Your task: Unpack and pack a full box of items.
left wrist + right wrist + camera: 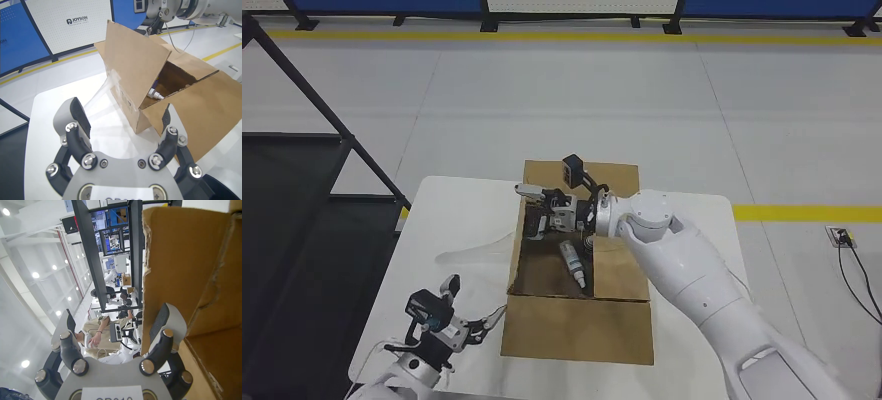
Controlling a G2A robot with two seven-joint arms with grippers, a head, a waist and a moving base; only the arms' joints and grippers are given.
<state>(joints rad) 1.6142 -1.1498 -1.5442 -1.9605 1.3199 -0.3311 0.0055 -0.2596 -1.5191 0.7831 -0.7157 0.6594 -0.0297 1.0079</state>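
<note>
Straddling the edge of the raised side flap (175, 256) of the cardboard box (577, 325), the right arm's jaws stand wide open. The left arm's jaws gape open too, low over the white counter (457, 225) near the box's corner. A nozzle-tipped bottle (573, 262) lies inside the box.

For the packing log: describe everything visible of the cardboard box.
The cardboard box is plain brown corrugated board, standing open on the white table. Its near flap lies folded out flat. One side flap stands raised, its ragged edge between the open fingers of the right gripper. A strip of clear tape trails from one wall. Inside lies a tube with a white nozzle.
</note>
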